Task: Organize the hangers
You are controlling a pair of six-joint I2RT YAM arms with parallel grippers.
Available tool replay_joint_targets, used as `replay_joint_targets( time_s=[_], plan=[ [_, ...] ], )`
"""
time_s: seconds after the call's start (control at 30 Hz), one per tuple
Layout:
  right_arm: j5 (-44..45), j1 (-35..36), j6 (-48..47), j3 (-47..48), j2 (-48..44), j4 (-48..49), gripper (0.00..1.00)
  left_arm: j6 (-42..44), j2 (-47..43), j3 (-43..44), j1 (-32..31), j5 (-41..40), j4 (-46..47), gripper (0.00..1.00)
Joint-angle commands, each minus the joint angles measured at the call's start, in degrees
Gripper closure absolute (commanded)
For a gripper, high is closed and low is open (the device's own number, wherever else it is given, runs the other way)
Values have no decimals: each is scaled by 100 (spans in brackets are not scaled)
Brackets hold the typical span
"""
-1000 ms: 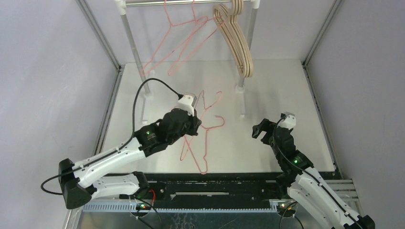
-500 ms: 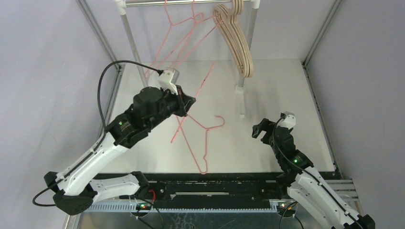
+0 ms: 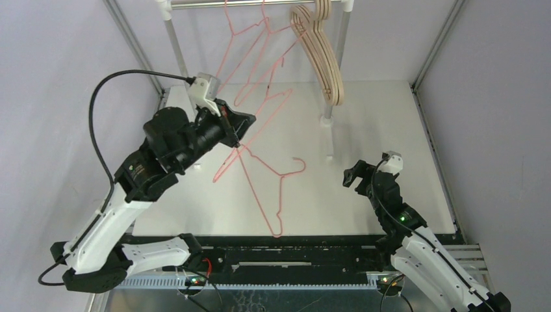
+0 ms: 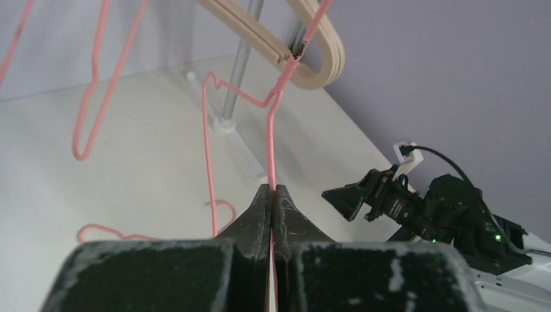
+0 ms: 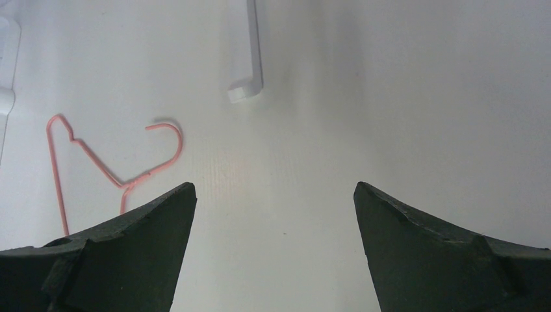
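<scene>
My left gripper (image 3: 238,125) is shut on a thin pink wire hanger (image 4: 271,149) and holds it in the air, tilted, below the rail. In the left wrist view the fingertips (image 4: 271,190) pinch the wire, which runs up past the wooden hangers (image 4: 316,67). Another pink wire hanger (image 3: 281,195) lies flat on the table; its hook shows in the right wrist view (image 5: 164,148). Two pink wire hangers (image 3: 229,39) and several beige wooden hangers (image 3: 323,55) hang on the rail. My right gripper (image 3: 355,175) is open and empty, low over the table (image 5: 273,195).
The silver rail (image 3: 260,3) runs across the back on two posts (image 3: 177,55) with white feet (image 5: 249,88). Grey walls and a metal frame close in the white table (image 3: 377,117) on the left, right and back.
My left arm has risen almost straight up, lifting the pink hanger off the table toward the rail. The right arm has not moved.
</scene>
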Motion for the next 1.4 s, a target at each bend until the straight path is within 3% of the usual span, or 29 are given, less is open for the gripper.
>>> replay_joint_targets(
  time_s=[0.0,0.37,0.83,0.87,0.93,1.03,1.13,1.2,1.37],
  plan=[
    [38,-27,-92,285,14,249,0,307,-35,461,63,-199,221,100],
    [26,-21,-75,313,-2,164,0,323,241,471,202,-66,631,100],
    [-298,-5,-198,315,106,169,0,210,-47,-1711,210,-284,857,98],
    [-320,-7,-210,315,141,180,0,207,-72,-1879,210,-278,860,95],
    [-380,-9,-228,313,219,218,0,237,-123,-2217,204,-104,906,80],
    [-424,-7,-176,332,355,227,0,348,-135,-2744,202,361,1028,79],
    [-410,-3,-117,340,443,220,0,486,-226,-3479,166,955,1382,69],
    [-410,-4,-86,341,463,231,0,506,-312,-4010,70,1060,1672,60],
    [-408,-6,-39,346,504,260,0,677,-441,-4867,-310,1119,2196,57]
  ],
)
